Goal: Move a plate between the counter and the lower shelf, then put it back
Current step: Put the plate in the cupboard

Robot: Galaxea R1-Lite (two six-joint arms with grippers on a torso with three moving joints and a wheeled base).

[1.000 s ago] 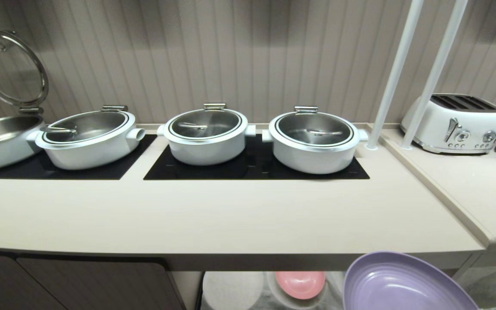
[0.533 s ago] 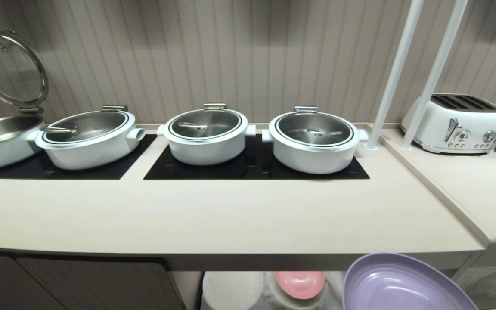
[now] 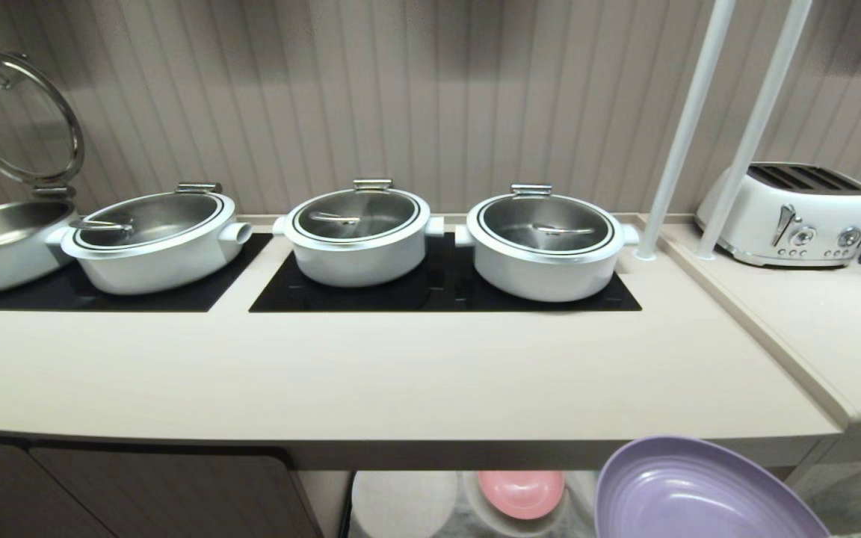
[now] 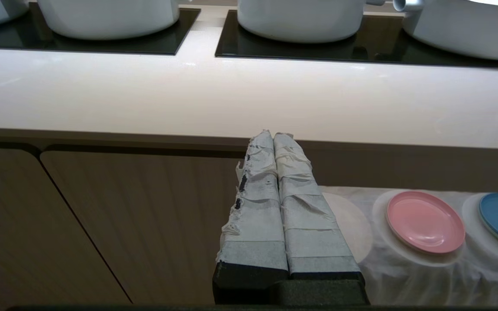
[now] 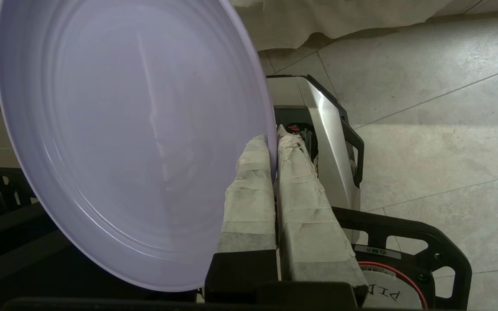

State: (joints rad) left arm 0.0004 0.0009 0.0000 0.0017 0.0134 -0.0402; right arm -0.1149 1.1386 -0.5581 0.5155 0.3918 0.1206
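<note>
Counter (image 3: 400, 373): front strip bare before the pots. Plate (image 5: 132, 142): held off the counter, below its front edge, rim pinched between right gripper (image 5: 275, 142) fingers. Left gripper (image 4: 273, 137): fingers together, empty, facing cabinet front

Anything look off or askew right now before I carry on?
Nothing spilled or damaged. The plate is clamped by its rim in the right gripper, tilted, below the counter edge. Far left, one pot lid stands open.

Three pots (image 3: 359, 235) stand in a row on the counter (image 3: 400, 373), centre frame; a toaster (image 3: 789, 213) at right; the plate (image 3: 699, 493) lower right, below the counter's edge.
</note>
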